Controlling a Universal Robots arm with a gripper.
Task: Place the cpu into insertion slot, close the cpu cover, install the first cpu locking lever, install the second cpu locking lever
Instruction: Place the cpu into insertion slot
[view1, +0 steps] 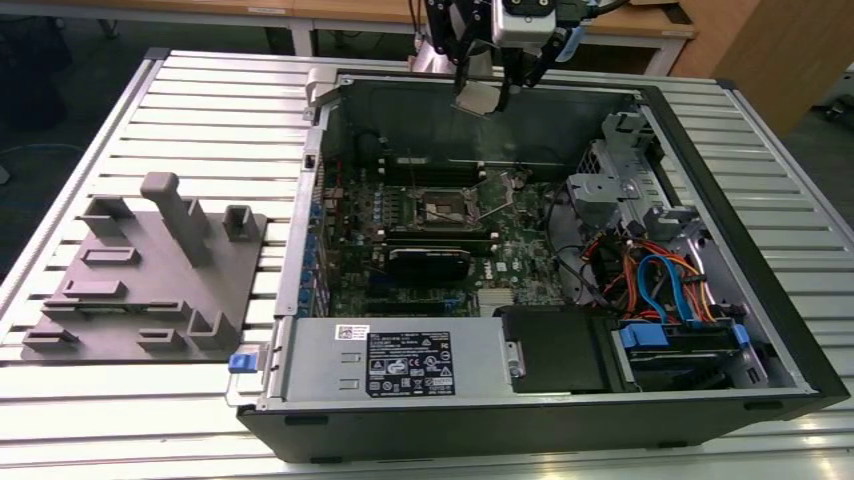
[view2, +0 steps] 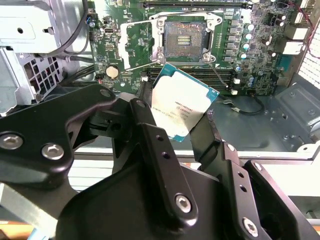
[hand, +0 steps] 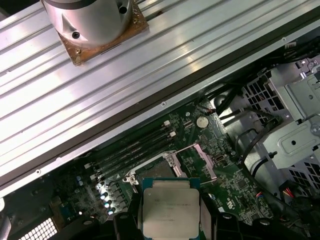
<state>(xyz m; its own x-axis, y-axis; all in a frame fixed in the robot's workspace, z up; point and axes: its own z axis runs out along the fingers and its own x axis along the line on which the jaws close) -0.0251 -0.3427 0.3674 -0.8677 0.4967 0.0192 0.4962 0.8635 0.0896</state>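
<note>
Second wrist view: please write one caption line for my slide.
Gripper holding the cpu by two edges, with the empty insertion slot on the green motherboard beyond it.

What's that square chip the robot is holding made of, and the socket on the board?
The cpu looks like a dull silvery metal lid with soft glare, on a teal-edged board, probably fibreglass. The insertion slot seems dark plastic inside a bright steel-like rim. The hand holding it looks matte black.
</note>
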